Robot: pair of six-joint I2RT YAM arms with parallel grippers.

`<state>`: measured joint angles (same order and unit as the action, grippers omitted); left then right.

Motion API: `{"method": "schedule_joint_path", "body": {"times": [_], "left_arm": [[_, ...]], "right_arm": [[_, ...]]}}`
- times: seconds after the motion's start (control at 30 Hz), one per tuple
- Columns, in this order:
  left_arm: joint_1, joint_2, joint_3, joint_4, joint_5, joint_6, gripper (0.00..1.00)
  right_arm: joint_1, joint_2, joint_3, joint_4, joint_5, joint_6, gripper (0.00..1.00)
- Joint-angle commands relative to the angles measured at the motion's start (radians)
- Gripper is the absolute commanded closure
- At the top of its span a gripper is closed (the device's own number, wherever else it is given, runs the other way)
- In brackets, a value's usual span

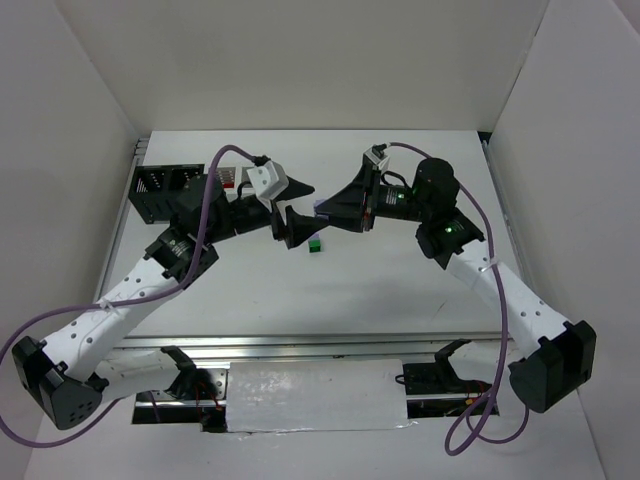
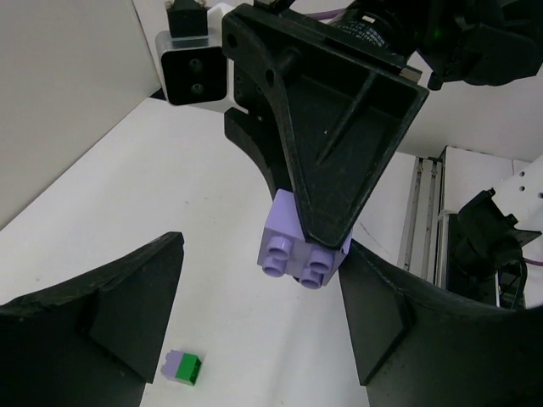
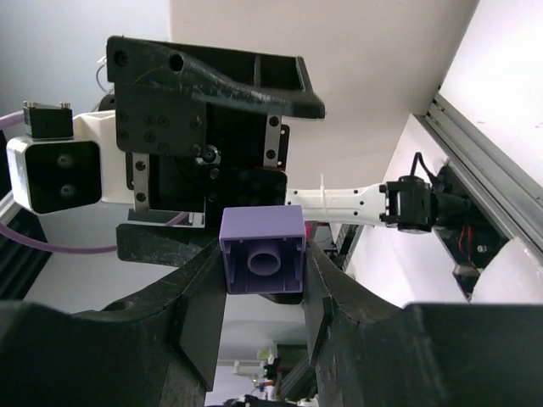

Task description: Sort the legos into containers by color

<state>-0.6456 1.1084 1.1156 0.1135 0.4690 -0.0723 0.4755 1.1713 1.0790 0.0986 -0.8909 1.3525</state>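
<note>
White worktop [image 1: 400, 290], walls on three sides. Far L: black bin [image 1: 150, 192], contents can't tell. Beside it, white bins [image 1: 229, 177] mostly hidden by L arm [image 1: 130, 290], w/ a red bit showing. R fingers [image 3: 197, 315] clamp lavender brick [image 3: 261, 261] mid-air, just before wide-open L fingers [image 2: 102, 314]. Green-lavender lego [image 1: 314, 244] lies on worktop below.

You get no readable text here: no label, brand, number or sign is legible in the top, left wrist or right wrist views.
</note>
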Motion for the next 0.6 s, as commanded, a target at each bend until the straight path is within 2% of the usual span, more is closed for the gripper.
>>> {"method": "schedule_joint_path", "body": {"times": [0.0,0.07,0.13,0.17,0.2,0.27,0.3,0.37,0.4,0.47,0.5,0.57], "left_arm": [[-0.002,0.024,0.072,0.003,0.026,0.034,0.16],[-0.002,0.024,0.078,0.006,0.049,0.023,0.19],[-0.002,0.021,0.081,0.017,0.065,0.013,0.29],[-0.003,0.021,0.081,0.018,0.077,0.006,0.39],[-0.003,0.024,0.084,0.017,0.079,0.005,0.54],[-0.003,0.022,0.084,0.006,0.080,0.003,0.63],[-0.003,0.022,0.087,0.003,0.082,0.000,0.81],[-0.003,0.019,0.084,-0.003,0.065,-0.014,1.00],[-0.003,0.019,0.087,-0.008,0.053,-0.014,1.00],[-0.003,0.016,0.087,-0.028,0.022,-0.020,1.00],[-0.003,0.016,0.087,-0.035,-0.053,-0.020,1.00],[0.001,0.027,0.092,-0.069,-0.163,-0.024,1.00]], "right_arm": [[0.026,0.010,0.030,0.075,-0.040,0.025,1.00],[0.028,0.014,0.036,0.072,-0.040,0.019,1.00],[0.028,0.019,0.038,0.064,-0.037,0.010,1.00],[0.029,0.019,0.033,0.070,-0.036,0.010,1.00],[0.029,0.018,0.032,0.076,-0.034,0.013,1.00],[0.029,0.021,0.035,0.076,-0.034,0.013,1.00],[0.029,0.022,0.033,0.078,-0.034,0.011,0.99],[0.029,0.025,0.030,0.093,-0.037,0.016,0.95],[0.029,0.027,0.027,0.104,-0.040,0.020,0.72],[0.026,0.025,0.010,0.137,-0.042,0.028,0.32],[0.023,0.025,0.007,0.136,-0.039,0.017,0.01],[-0.014,0.028,-0.004,0.089,-0.028,-0.013,0.00]]}}
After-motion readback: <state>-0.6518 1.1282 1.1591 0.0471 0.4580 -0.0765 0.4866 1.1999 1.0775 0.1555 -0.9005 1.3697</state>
